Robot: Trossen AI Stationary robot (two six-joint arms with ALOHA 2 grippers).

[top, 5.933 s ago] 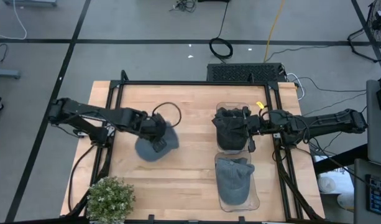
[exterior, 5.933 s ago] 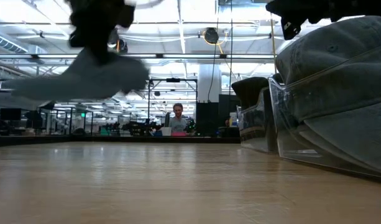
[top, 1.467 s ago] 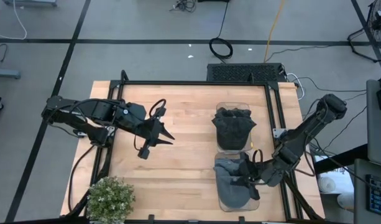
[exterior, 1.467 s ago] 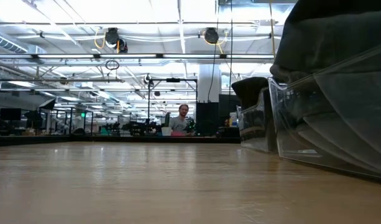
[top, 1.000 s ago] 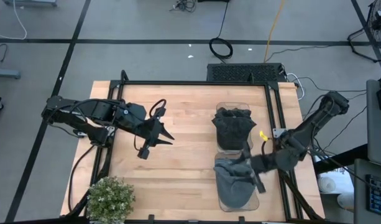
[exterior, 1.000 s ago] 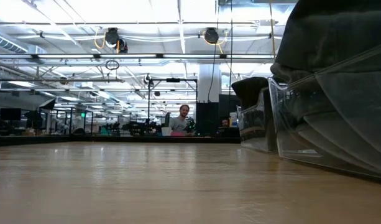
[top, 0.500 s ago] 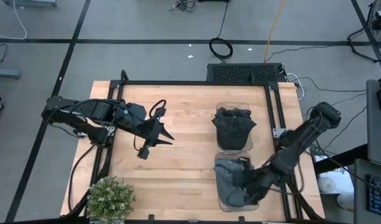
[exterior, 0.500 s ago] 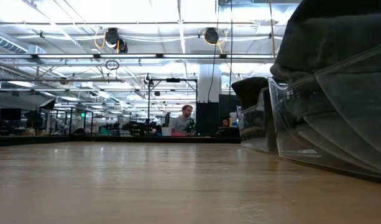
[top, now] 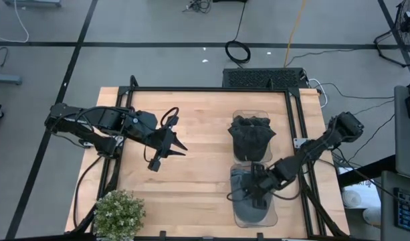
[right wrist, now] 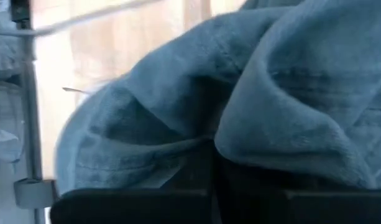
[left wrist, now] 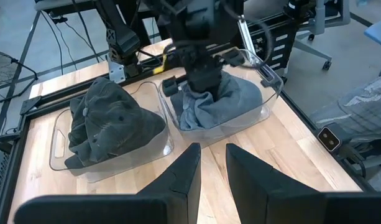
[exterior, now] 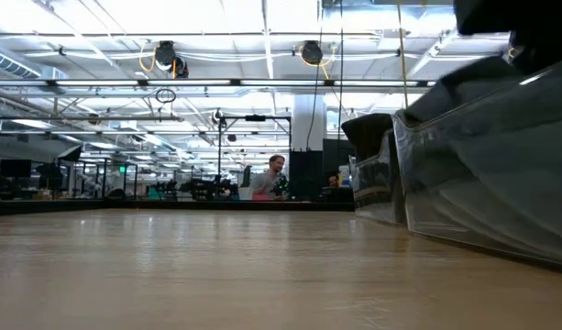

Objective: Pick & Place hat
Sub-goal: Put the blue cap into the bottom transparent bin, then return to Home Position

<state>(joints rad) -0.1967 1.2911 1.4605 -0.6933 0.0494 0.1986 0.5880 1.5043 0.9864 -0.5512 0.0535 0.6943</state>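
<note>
A grey hat [top: 257, 211] lies crumpled in the near clear bin [top: 276, 215]. A dark hat [top: 251, 136] fills the far clear bin [top: 233, 115]. My right gripper [top: 247, 192] reaches from the table's right side down onto the grey hat [left wrist: 237, 99] and is shut on its cloth. My left gripper [top: 180, 146] hovers open over bare wood at the table's left middle, pointing toward the bins; its fingers [left wrist: 185, 173] show a clear gap. In the low view the right gripper [exterior: 519, 23] sits dark above the near bin [exterior: 482, 183]. My right gripper comes at the grey hat from above and from the table's right, slanting down. A fold of the cloth [right wrist: 240, 134] runs in between the shut fingers [right wrist: 146, 202]; how many layers, I cannot tell. The hat rests in the near bin, bunched around the gripper [left wrist: 201, 78].
A potted plant [top: 118, 214] stands at the table's near left corner. The two bins sit one behind the other along the right half. Bare wood lies between my left gripper and the bins. A black frame [top: 211, 89] rims the table; people [exterior: 276, 174] sit far behind.
My right gripper has swept over the near bin, first toward the near edge, then back toward the far side, ending on the hat's middle. The grey hat has been bunched and pushed lower; in the low view its top sits lower than before.
</note>
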